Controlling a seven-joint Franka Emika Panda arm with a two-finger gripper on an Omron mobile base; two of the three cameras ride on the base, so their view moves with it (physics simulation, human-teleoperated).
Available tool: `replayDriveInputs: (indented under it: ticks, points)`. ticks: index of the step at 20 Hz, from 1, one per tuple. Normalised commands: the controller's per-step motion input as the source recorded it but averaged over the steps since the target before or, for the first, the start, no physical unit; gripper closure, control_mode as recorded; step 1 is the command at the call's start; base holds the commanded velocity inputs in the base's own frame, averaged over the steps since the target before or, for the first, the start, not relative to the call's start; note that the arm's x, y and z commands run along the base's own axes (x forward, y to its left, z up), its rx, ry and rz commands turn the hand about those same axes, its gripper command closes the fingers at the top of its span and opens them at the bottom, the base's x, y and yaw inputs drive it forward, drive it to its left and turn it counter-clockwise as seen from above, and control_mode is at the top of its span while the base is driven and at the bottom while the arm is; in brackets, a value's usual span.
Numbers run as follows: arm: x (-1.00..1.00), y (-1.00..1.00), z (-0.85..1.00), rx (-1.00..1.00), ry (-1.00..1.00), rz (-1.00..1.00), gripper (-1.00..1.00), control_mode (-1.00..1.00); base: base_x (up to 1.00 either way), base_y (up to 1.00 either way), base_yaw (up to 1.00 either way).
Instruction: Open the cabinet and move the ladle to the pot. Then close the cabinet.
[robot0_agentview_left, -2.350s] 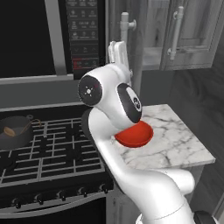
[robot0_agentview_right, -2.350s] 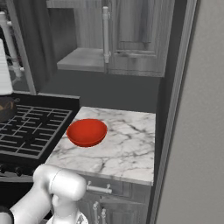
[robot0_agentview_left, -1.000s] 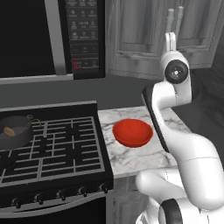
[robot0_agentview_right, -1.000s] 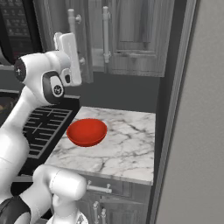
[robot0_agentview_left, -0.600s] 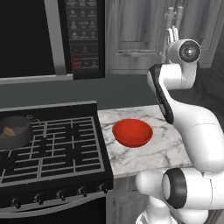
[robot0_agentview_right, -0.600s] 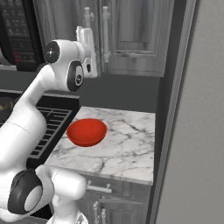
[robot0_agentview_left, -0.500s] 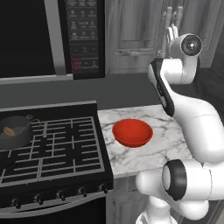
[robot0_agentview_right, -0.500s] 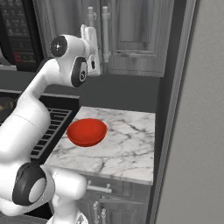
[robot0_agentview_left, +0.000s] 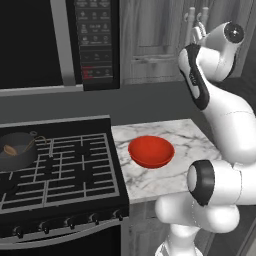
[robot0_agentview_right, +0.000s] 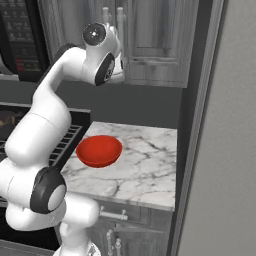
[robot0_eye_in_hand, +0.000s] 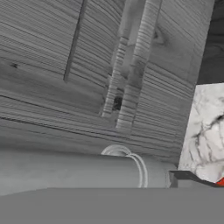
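The grey cabinet (robot0_agentview_left: 150, 40) has both doors shut, its two bar handles (robot0_agentview_right: 120, 25) side by side. My gripper (robot0_agentview_left: 198, 31) is raised close to those handles; the hand hides its fingers. In the hand view the handles (robot0_eye_in_hand: 131, 70) stand on the wood-grain door just ahead, with nothing around them. The dark pot (robot0_agentview_left: 19, 152) sits on the stove's back left burner. The ladle (robot0_agentview_left: 11, 149) lies in it, tan end inside and the handle over the rim.
A red bowl (robot0_agentview_left: 151, 151) sits on the marble counter (robot0_agentview_right: 145, 165) beside the black stove (robot0_agentview_left: 65, 170). The black microwave (robot0_agentview_left: 55, 45) hangs left of the cabinet. A tall grey panel (robot0_agentview_right: 200, 125) bounds the counter on the right.
The arm has swung from the stove side up and right to the cabinet. The left door, open at first, has swung shut. Pot, ladle and bowl have not moved.
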Motion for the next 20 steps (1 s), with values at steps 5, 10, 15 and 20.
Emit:
replayDriveInputs:
  ticks: [5,10,15,20]
  points:
    - [1.00,0.41,-1.00,-0.04,-0.39,0.27,-1.00,-1.00,0.00,0.00,0.00]
    - [1.00,1.00,-1.00,-0.12,-0.54,0.20,-1.00,-1.00,0.00,0.00,0.00]
    - [1.00,1.00,-1.00,0.00,-0.30,-0.01,-1.00,-1.00,0.00,0.00,0.00]
    - [1.00,1.00,-1.00,-0.03,-0.24,-0.11,-1.00,-1.00,0.00,0.00,0.00]
